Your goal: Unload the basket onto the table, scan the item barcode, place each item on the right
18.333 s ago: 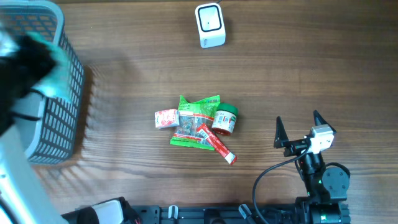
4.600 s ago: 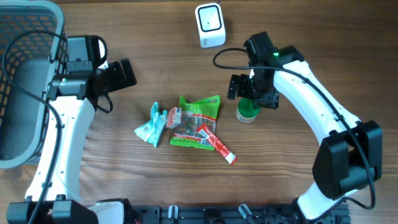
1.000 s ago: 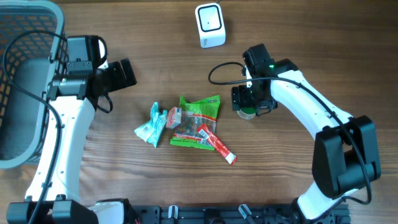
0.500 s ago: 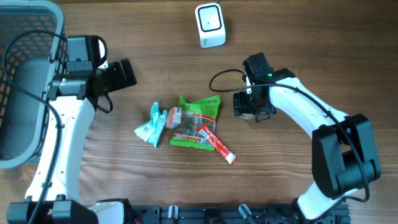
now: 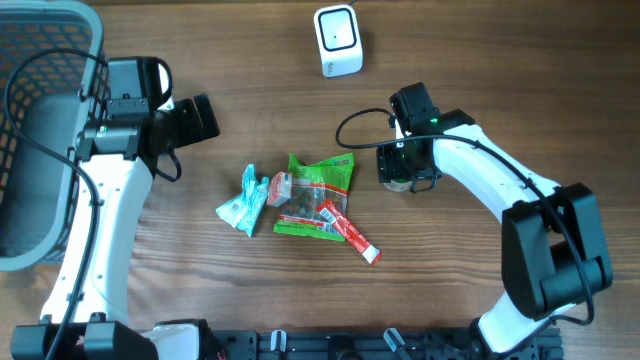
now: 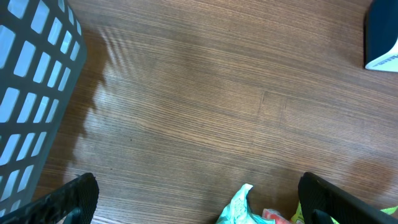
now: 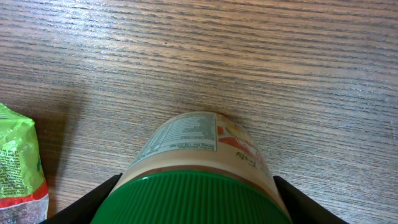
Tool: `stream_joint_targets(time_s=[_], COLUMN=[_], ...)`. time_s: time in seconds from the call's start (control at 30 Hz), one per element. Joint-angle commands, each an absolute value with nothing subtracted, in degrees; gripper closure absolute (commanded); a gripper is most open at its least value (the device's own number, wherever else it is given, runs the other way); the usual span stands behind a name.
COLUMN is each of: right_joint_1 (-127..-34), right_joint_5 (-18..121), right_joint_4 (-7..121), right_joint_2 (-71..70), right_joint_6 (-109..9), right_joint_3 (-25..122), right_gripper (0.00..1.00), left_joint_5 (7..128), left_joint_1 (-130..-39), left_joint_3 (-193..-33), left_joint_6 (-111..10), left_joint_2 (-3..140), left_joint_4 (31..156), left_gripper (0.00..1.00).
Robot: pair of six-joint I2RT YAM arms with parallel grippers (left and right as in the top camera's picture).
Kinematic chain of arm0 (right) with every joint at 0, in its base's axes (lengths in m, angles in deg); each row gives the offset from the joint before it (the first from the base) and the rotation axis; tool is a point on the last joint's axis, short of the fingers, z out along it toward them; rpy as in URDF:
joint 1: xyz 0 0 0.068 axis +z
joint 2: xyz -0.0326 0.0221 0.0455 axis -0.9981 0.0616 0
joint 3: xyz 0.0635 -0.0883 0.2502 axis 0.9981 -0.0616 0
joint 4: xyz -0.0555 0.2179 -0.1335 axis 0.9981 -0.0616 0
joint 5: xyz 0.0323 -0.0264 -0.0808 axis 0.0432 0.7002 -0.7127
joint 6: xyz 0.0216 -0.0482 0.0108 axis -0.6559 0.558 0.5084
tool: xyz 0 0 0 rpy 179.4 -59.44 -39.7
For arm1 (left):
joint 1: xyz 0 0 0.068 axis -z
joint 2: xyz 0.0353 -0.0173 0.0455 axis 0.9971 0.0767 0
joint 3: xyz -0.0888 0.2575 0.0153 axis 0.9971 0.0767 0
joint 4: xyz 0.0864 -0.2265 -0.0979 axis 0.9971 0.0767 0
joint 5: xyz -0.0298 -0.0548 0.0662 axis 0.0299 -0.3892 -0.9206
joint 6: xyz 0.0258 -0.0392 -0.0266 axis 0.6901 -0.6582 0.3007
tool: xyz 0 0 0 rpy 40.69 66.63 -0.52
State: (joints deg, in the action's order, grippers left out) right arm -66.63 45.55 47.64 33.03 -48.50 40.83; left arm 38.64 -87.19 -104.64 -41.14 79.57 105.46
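Observation:
The item, a jar (image 7: 199,137) with a green ribbed lid and a printed label, stands on the wooden table right of the snack pile. My right gripper (image 7: 193,200) is lowered over it from above, one finger against each side of the lid with no gap showing. From overhead the jar (image 5: 398,181) is mostly hidden under that right gripper (image 5: 405,166). No barcode shows on the label side I see. The white scanner (image 5: 337,40) sits at the table's back. My left gripper (image 5: 200,118) hovers wide open at the left, holding nothing.
A pile of snack packets lies mid-table: a green bag (image 5: 318,195), a teal wrapper (image 5: 243,200) and a red stick (image 5: 350,230). A grey basket (image 5: 60,10) fills the far left corner. The left wrist view shows the basket wall (image 6: 31,93) and the scanner's corner (image 6: 382,37).
My right gripper has dropped a little over the jar and its fingers have drawn in against the lid. The left arm has come down and its gripper has opened, and a teal wrapper now lies at the pile's left.

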Motion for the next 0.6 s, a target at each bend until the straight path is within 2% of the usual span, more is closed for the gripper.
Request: stream_joint_targets(time_s=[0.0,0.1,0.33,0.4,0.47,0.57], right_joint_1=[-66.5,-66.5,-66.5,-66.5,-66.5,-66.5], right_joint_5=[44.4,44.4,44.5,44.5,44.5,44.4], right_joint_4=[48.0,49.4,49.2,49.1,49.0,49.0], right_joint_2=[33.4,33.4,33.4,33.4,33.4,33.4], right_joint_6=[-48.0,-48.0,-48.1,-48.1,-48.0,-48.0], right_joint_3=[40.2,39.5,39.5,39.5,39.5,39.4], right_gripper=[0.28,0.35,0.41,0.36,0.26,0.27], left_joint_5=[38.3,38.3,38.3,38.3,38.3,38.3], left_joint_1=[-87.4,-87.4,-87.4,-87.4,-87.4,-87.4], left_joint_3=[-105.7,-105.7,-105.7,-105.7,-105.7,-105.7], left_joint_6=[-40.3,-40.3,-40.3,-40.3,-40.3,-40.3], left_joint_2=[79.2,79.2,79.2,79.2,79.2,79.2], left_joint_4=[105.3,105.3,105.3,105.3,105.3,105.3], left_gripper=[0.0,0.0,0.0,0.0,0.0,0.0])
